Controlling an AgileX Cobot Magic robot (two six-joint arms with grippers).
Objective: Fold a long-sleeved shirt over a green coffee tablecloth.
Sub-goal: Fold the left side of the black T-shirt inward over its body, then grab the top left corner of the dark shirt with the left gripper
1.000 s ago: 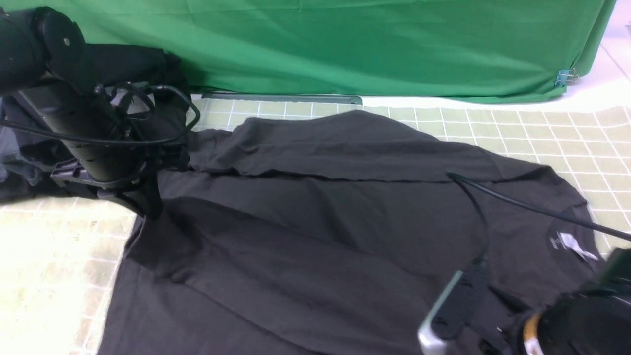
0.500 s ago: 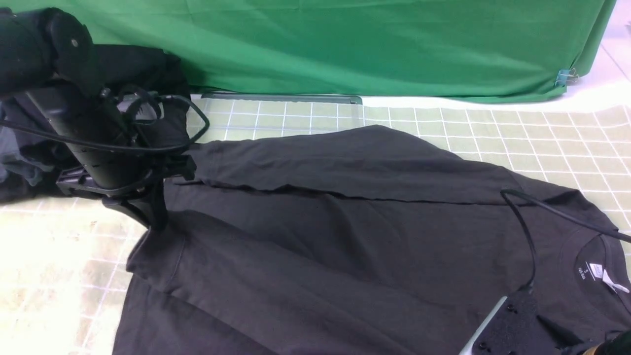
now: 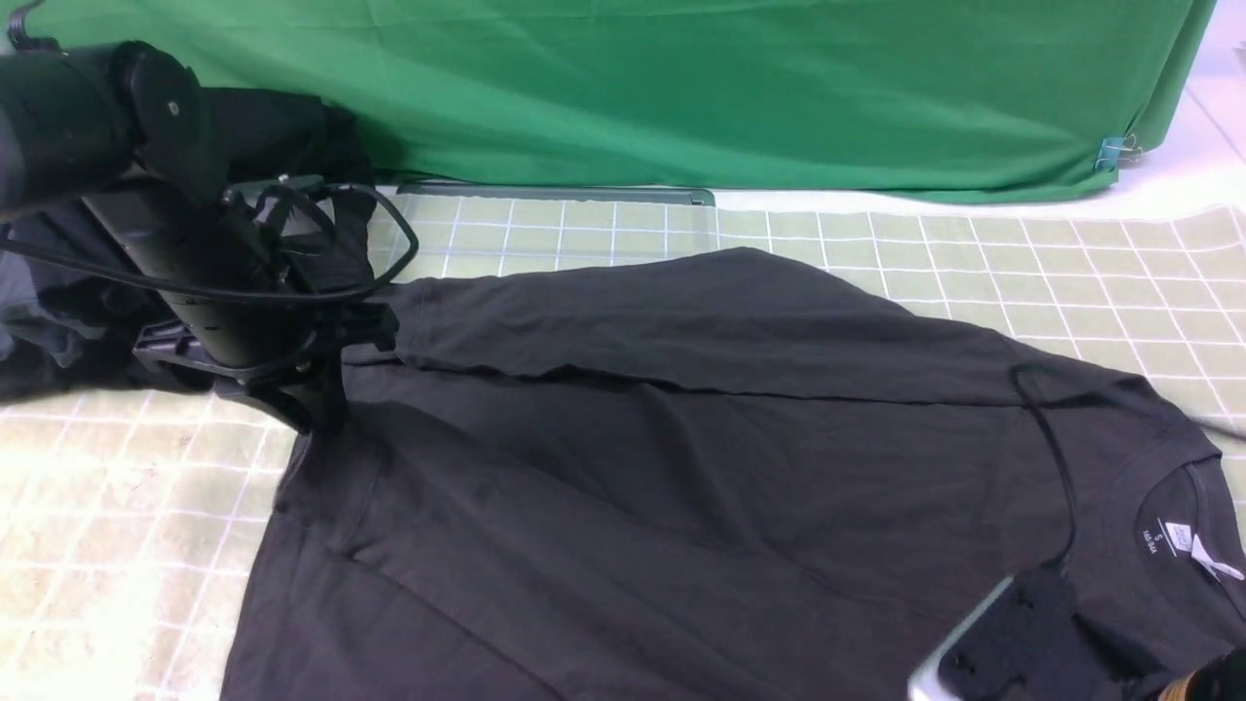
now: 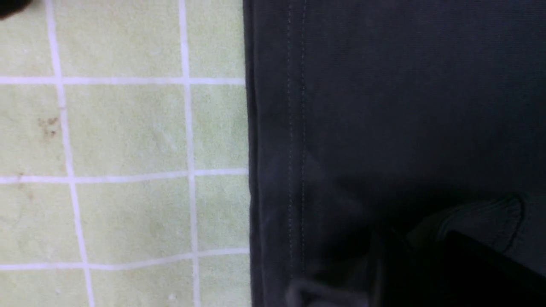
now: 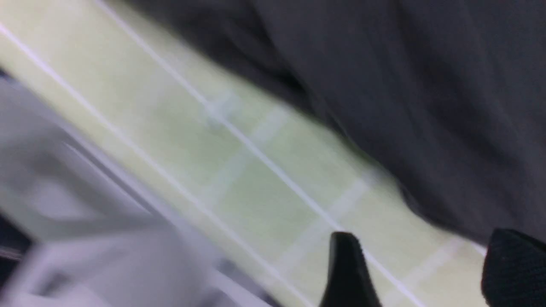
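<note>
The charcoal long-sleeved shirt (image 3: 681, 467) lies spread on the green coffee tablecloth (image 3: 1071, 263), one part folded over along a crease. Its collar with the white neck label (image 3: 1178, 535) is at the right. My left gripper (image 3: 326, 414) is above the shirt's left hem. In the left wrist view the stitched hem (image 4: 294, 128) runs beside the tablecloth (image 4: 128, 128), and the jaws are lost in shadow next to a ribbed cuff (image 4: 482, 215). My right gripper (image 5: 426, 273) is open over the tablecloth (image 5: 264, 179) beside the shirt's edge (image 5: 426, 85), with nothing between its fingers.
A plain bright green backdrop (image 3: 681, 88) hangs along the back. A dark bundle of garments (image 3: 58, 321) sits behind my left arm. A black cable (image 3: 1056, 467) trails over the shirt to my right wrist camera mount (image 3: 1012, 652). The table's edge (image 5: 128, 170) shows blurred.
The right arm has drawn back to the bottom right corner, and the collar end now lies flat with its label showing. The left arm has shifted slightly right along the hem.
</note>
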